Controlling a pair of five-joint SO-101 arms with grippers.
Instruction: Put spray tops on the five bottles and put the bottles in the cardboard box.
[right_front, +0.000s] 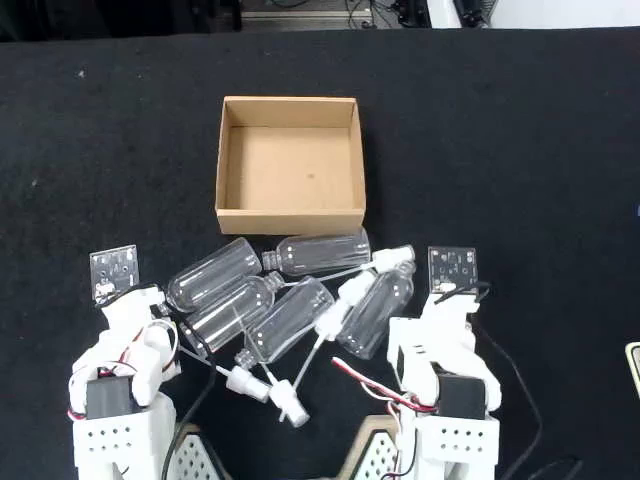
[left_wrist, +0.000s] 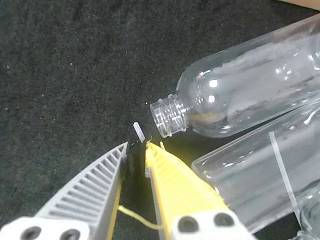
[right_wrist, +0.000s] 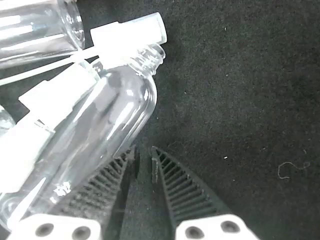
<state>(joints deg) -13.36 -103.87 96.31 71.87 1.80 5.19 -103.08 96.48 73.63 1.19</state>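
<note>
High view, item list. Cardboard box (right_front: 290, 218): top open, brown floor in full view, standing mid-table. The black table (right_front: 520, 150) stretches wide behind it and to either side.

Five clear bottles (right_front: 288, 320): lying in a loose fan just in front of the box, several touching.

White spray tops (right_front: 250, 383): loose among and in front of the bottles, with thin tubes crossing. I cannot separate every one from the glare.

Left wrist view: my left claw (left_wrist: 136, 146), grey and yellow jaws drawn almost together with nothing between them, lies near an uncapped bottle neck (left_wrist: 167, 116).

Right wrist view: my right claw (right_wrist: 143, 151), black jaws likewise nearly closed and empty, sits beside a bottle (right_wrist: 110, 120). I cannot read its small print (right_wrist: 60, 189). A spray top (right_wrist: 127, 32) lies across the bottle's neck.
</note>
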